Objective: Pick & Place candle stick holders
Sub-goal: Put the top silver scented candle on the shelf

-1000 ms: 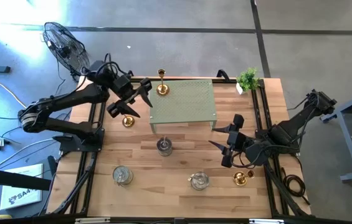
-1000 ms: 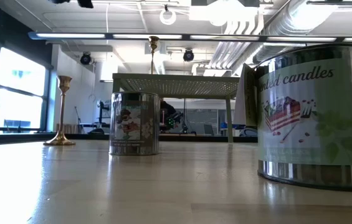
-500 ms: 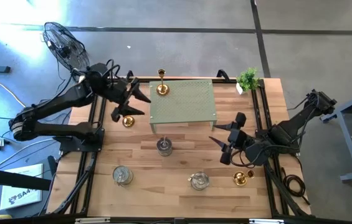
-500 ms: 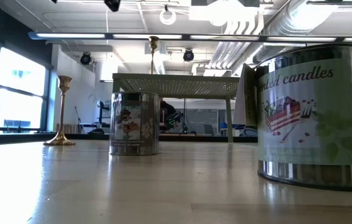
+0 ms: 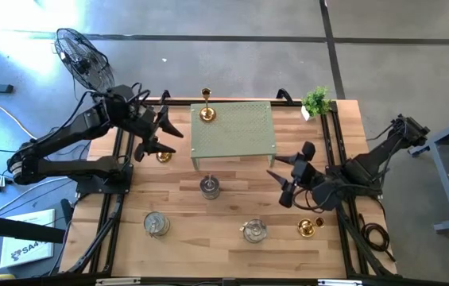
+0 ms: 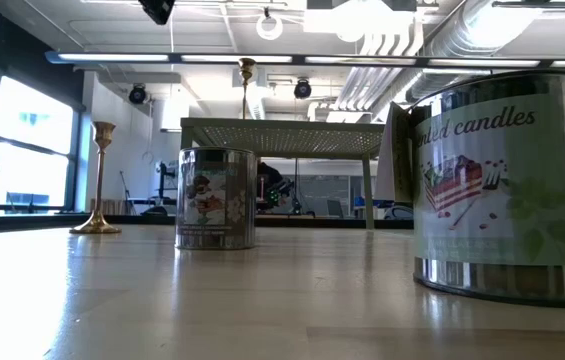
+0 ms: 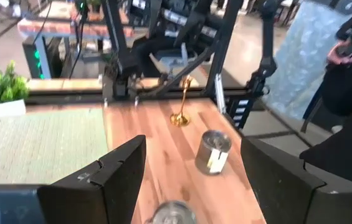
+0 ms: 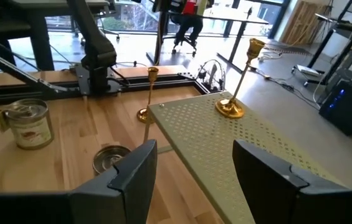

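Left gripper (image 5: 163, 137) seemingly farther from platform (image 5: 233, 133)

In the low view, the nearest silvery candle tin (image 6: 502, 185) carries a label with script reading "candles", the word before it cut off; the farther tin's (image 6: 216, 197) label cannot be read

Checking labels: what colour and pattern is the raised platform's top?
Pale green with a grid of small perforations; the platform shows best in the right wrist view.
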You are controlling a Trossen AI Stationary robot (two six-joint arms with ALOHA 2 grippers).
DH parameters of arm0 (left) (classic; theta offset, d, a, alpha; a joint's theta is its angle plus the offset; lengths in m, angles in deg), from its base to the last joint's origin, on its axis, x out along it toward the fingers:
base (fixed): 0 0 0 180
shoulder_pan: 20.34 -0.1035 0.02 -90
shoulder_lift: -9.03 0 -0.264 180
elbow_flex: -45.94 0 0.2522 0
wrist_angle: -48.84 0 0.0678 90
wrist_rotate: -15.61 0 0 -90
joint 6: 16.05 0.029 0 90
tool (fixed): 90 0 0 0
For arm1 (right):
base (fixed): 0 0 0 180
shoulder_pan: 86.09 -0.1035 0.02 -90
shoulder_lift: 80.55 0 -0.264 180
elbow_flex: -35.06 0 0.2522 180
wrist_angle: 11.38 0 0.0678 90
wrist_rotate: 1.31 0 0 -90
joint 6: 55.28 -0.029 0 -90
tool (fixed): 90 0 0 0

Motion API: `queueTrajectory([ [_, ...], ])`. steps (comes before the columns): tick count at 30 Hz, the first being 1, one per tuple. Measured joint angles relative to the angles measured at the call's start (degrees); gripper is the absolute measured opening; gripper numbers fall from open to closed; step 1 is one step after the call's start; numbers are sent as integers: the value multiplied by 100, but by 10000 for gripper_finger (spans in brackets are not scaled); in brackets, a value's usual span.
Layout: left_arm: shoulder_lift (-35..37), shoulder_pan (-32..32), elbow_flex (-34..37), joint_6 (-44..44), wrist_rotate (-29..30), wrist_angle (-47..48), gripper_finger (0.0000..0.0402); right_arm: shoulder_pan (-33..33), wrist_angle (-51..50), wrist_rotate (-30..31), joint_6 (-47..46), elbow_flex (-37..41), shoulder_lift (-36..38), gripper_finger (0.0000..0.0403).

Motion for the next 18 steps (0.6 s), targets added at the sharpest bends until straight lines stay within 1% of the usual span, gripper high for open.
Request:
queueTrajectory([
  [3,-2,0,0,2,88,136,257,46,0,-1,-80,-2,-38,204],
  [5,-1,25,0,2,23,119,257,54,1,-64,-107,-2,-83,204],
  [8,4,216,0,48,-85,44,257,57,11,-92,-107,-2,-173,204],
  [11,15,463,0,388,89,91,257,57,15,-105,-107,-2,-283,204],
  [13,17,671,0,490,452,78,257,57,51,-118,-107,-2,-342,204],
  [18,26,1193,0,318,2303,24,258,57,144,-182,-107,-2,-415,204],
])
